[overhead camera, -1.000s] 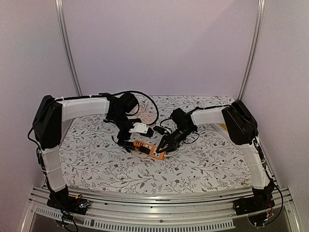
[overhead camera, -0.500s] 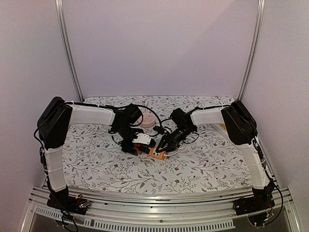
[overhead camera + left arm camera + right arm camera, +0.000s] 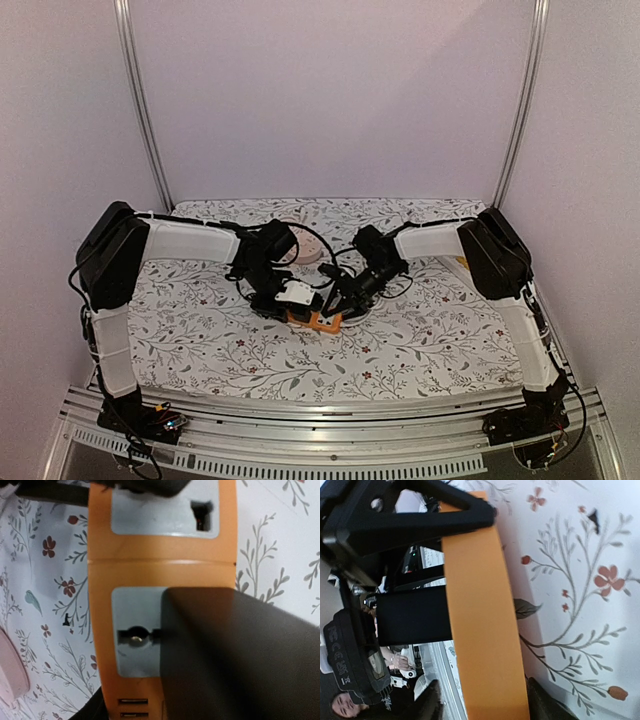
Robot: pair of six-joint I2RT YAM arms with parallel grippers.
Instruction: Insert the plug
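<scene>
An orange power strip (image 3: 318, 320) lies on the flowered cloth between both grippers. In the left wrist view its grey sockets (image 3: 135, 640) face the camera. A black block, the plug (image 3: 240, 655), covers the right half of the lower socket. In the right wrist view the plug (image 3: 410, 615) stands out from the strip's face (image 3: 480, 605). Its pins are hidden. My left gripper (image 3: 288, 303) hangs right over the strip's left end, and its fingers do not show clearly. My right gripper (image 3: 343, 303) is at the right end. Its fingers (image 3: 427, 702) straddle the strip with small gaps.
A pink round dish (image 3: 310, 245) sits just behind the strip and also shows at the left edge of the left wrist view, dish (image 3: 7, 670). Black cables (image 3: 330, 262) loop between the two wrists. Metal rails (image 3: 330, 425) run along the near table edge.
My left arm came down and forward from above the strip to sit right over it. The right gripper's fingers have spread away from the strip's end.
</scene>
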